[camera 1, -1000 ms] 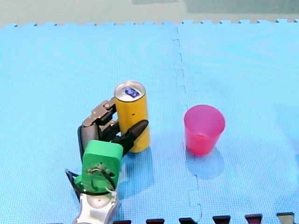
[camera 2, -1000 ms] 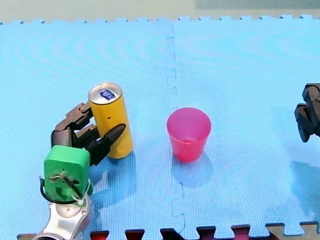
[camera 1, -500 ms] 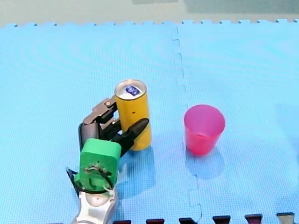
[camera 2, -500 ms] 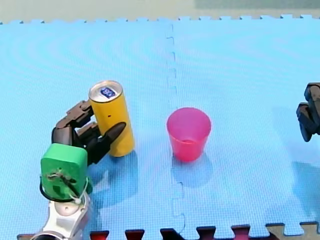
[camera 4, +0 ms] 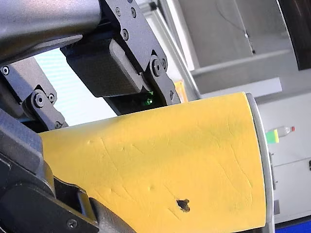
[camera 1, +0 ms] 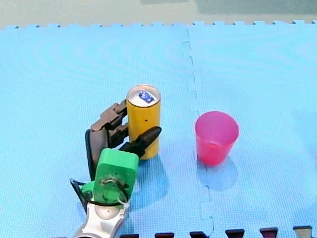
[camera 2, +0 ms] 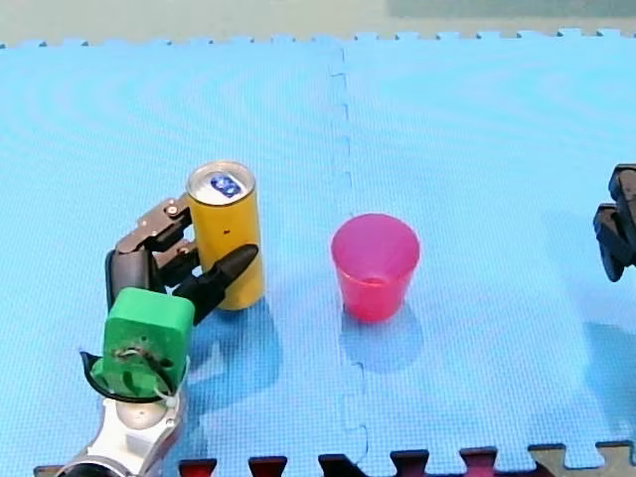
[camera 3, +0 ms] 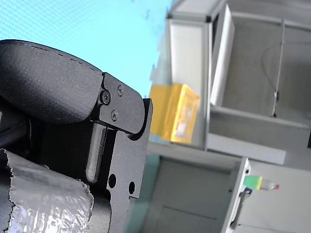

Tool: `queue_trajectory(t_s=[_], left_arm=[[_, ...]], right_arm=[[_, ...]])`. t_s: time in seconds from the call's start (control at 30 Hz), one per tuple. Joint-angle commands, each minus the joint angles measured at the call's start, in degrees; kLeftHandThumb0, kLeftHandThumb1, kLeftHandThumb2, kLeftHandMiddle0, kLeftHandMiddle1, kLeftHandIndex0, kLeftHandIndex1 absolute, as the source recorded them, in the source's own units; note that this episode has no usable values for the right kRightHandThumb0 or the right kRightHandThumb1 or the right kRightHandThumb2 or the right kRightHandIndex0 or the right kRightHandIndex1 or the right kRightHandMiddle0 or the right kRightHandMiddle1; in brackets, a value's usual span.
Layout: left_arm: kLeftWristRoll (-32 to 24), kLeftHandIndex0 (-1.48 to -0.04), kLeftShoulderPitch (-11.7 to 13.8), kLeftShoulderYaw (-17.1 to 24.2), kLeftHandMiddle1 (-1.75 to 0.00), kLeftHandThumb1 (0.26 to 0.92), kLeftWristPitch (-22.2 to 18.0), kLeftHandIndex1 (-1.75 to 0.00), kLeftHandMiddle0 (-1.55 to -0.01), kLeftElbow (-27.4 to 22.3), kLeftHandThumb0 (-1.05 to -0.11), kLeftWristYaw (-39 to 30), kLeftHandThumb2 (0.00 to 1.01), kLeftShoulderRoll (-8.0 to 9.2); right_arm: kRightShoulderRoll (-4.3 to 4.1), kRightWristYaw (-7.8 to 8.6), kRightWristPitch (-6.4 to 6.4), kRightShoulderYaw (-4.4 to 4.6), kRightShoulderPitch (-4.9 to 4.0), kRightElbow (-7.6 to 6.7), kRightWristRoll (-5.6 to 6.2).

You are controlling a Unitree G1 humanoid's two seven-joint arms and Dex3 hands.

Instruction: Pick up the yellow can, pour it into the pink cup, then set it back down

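So, the left hand [camera 2: 169, 266] has its fingers closed round the upright can [camera 2: 227, 238], left of the cup [camera 2: 375, 263] and above the surface [camera 2: 477, 119]; squeeze firmly, lift straight before tilting; right hand [camera 2: 618, 234] far right.

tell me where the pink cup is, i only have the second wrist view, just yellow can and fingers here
Observer: The pink cup stands upright on the blue mat, right of the yellow can and apart from it.
Operator: is the can upright
Observer: Yes, upright, with the left hand gripping its lower half.
Operator: where's the other hand
Observer: The right hand is over the mat's far right, beyond the cup.
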Motion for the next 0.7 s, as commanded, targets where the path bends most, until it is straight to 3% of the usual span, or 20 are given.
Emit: queue_trajectory(t_s=[0.0,0.47,0.67], left_arm=[[0.4,-1.18,-0.5,-0.4,0.00,0.821,0.1,0.00,-1.30,0.0,-0.352,0.9,0.00,0.17],[0.9,-1.18,0.6,-1.3,0.00,0.822,-0.2,0.00,-1.29,1.1,-0.361,1.5,0.00,-0.08],[-1.0,-1.18,1.4,-0.3,0.00,0.822,-3.2,0.00,-1.28,1.8,-0.362,-1.2,0.00,-0.89]], right_arm=[[-0.47,-0.08,-0.20,-0.03,0.21,-0.24,0.01],[-0.82,-0.26,-0.66,0.14,0.35,-0.32,-0.30],[-1.12,0.20,-0.57,-0.03,0.38,-0.37,-0.07]])
